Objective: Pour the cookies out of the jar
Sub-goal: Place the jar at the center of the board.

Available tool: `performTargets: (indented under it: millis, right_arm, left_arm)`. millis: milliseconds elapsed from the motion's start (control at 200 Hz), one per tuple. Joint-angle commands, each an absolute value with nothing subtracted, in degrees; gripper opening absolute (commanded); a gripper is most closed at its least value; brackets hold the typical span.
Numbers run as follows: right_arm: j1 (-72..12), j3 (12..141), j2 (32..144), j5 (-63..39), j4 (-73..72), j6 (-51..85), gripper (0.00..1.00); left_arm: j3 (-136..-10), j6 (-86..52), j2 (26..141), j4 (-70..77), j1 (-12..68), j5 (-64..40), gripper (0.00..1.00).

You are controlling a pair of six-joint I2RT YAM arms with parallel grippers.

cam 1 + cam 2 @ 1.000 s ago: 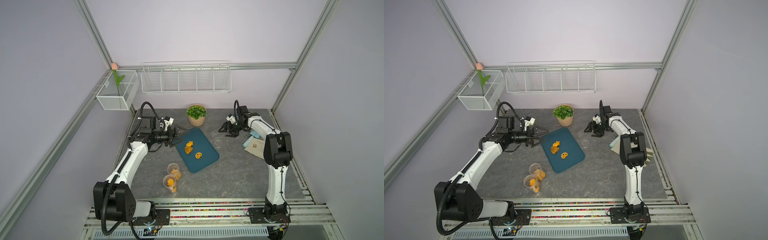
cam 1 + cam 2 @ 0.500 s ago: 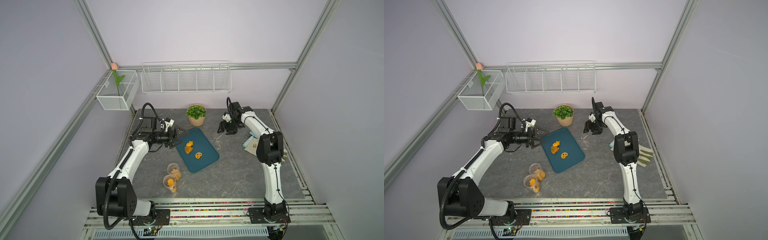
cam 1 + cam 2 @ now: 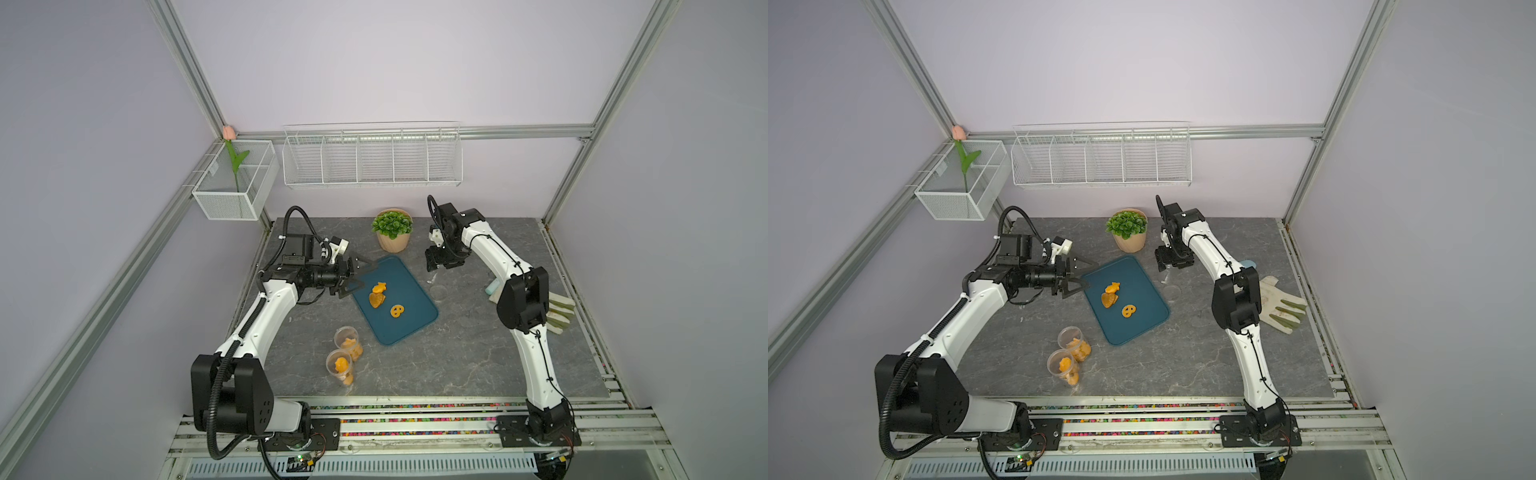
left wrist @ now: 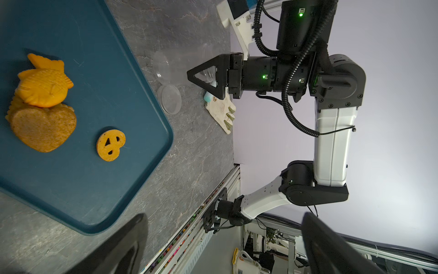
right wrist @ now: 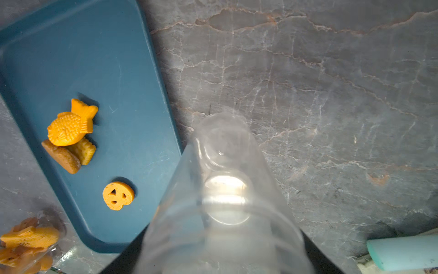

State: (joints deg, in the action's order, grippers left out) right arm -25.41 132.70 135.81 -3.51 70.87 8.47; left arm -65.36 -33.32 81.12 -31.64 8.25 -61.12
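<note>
**A:** Status of the pour?

**B:** Partly done, by my reading. Four cookies lie on the teal tray. A fish cookie rests on a heart cookie and a ridged cookie. A pretzel cookie lies apart from them.

**A:** And the jar they came from?

**B:** The empty jar is clear plastic with nothing inside. It sits tilted between the fingers of the right gripper, over the stone tabletop just beside the tray. I cannot tell whether the fingers press on it or only flank it. A clear lid lies flat on the tabletop close by.

**A:** Left side?

**B:** The left gripper is spread wide and carries nothing. It hovers at the tray's opposite edge.

**A:** What remains?

**B:** Two filled jars stand side by side near the tray's front corner, off the tray, with cookies inside. I cannot tell whether they are lidded. If the task covers them, both need emptying. The one jar looks finished.
</note>
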Motion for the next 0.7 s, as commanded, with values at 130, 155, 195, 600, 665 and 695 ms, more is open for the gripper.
performTargets:
  millis: [130, 155, 195, 600, 665, 695]
  right_arm:
    - [-26.8, 135.6, 139.4, -1.9, 74.4, 6.6, 0.77]
    - [-26.9, 135.8, 139.5, -1.8, 74.6, 6.6, 0.78]
    - [-27.1, 136.1, 139.6, -1.6, 74.8, 6.6, 0.79]
    - [-27.2, 136.1, 137.7, 0.5, 75.3, 7.1, 0.89]
    - [-27.2, 136.1, 137.0, 0.6, 75.2, 7.1, 0.89]
    - [-27.2, 136.1, 136.6, 0.8, 75.1, 7.2, 0.89]
  left_arm:
    - [-65.6, -31.5, 81.0, -32.6, 8.0, -61.3, 1.0]
    - [-65.5, -31.5, 80.9, -32.6, 8.0, -61.3, 1.0]
    - [-65.3, -31.5, 80.8, -32.6, 8.0, -61.3, 1.0]
    - [-65.1, -31.3, 80.7, -32.7, 8.0, -61.2, 1.0]
    - [-65.1, -31.3, 80.7, -32.6, 8.0, -61.2, 1.0]
    - [-65.1, -31.3, 80.7, -32.6, 8.0, -61.2, 1.0]
